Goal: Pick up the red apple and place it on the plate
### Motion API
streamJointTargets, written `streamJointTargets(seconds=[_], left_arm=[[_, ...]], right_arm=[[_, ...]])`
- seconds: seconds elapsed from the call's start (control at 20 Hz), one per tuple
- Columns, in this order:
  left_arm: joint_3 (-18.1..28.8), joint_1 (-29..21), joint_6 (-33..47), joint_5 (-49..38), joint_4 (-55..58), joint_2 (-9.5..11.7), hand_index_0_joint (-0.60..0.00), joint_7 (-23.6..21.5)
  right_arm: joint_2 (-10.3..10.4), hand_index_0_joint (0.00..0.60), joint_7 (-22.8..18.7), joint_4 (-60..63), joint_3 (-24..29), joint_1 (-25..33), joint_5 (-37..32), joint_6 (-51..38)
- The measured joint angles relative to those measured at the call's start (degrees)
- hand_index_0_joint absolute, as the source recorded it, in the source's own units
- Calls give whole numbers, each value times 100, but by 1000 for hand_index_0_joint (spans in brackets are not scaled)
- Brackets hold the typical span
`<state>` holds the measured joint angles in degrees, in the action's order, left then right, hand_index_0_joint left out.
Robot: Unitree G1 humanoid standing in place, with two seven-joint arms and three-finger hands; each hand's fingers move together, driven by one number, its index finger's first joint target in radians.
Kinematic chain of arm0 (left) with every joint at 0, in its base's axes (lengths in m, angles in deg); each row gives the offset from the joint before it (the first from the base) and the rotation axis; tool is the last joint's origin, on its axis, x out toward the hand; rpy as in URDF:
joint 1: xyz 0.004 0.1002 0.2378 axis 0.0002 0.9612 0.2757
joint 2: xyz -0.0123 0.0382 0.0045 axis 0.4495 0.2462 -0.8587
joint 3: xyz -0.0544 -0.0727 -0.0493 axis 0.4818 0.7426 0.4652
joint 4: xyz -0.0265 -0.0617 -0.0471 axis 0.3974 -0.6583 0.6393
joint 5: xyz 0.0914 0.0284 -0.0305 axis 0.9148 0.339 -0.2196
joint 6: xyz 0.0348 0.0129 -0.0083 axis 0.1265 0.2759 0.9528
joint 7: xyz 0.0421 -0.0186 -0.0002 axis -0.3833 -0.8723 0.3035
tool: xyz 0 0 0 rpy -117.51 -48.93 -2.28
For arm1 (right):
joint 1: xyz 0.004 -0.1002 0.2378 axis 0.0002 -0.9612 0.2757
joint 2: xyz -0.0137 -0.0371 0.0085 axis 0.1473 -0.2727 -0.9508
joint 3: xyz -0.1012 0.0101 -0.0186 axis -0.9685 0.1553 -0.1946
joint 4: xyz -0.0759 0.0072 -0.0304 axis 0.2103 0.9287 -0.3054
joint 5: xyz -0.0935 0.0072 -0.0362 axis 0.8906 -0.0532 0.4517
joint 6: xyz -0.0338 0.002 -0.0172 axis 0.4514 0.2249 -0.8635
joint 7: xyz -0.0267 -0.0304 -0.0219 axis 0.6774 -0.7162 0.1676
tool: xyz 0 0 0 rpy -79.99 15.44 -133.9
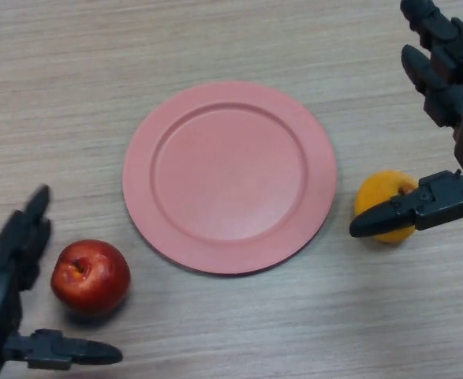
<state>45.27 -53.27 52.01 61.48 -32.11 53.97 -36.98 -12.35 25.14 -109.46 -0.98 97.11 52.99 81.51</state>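
The red apple (91,276) sits on the wooden table at the lower left, stem up, just left of the pink plate (144,162). The plate lies flat in the middle and holds nothing. My left hand (10,268) is open around the apple: its fingers stand to the apple's left and its thumb (65,351) lies below it, neither touching it. My right hand (452,87) is open at the right edge, above an orange fruit (377,197), with its thumb (405,209) across the front of that fruit.
The orange fruit lies just off the plate's right rim. The wooden table (73,95) stretches on all sides of the plate.
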Motion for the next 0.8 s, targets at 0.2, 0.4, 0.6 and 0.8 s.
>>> streamJointTargets(seconds=[0.2,0.4,0.6,0.8], left_arm=[[-359,37,-802,1063,540,42,-600,-43],[-426,100,-1747,981,1164,-81,-600,51],[-532,-150,-2365,1065,1949,-58,-600,36],[-1329,-1422,-3585,1485,2299,65,-600,39]], right_arm=[[-111,0,-1,-86,86,179,-4,25],[-204,0,-6,-88,280,174,-63,26],[-315,0,-31,-215,479,163,-88,26],[-454,0,-255,-216,658,137,-529,25]])
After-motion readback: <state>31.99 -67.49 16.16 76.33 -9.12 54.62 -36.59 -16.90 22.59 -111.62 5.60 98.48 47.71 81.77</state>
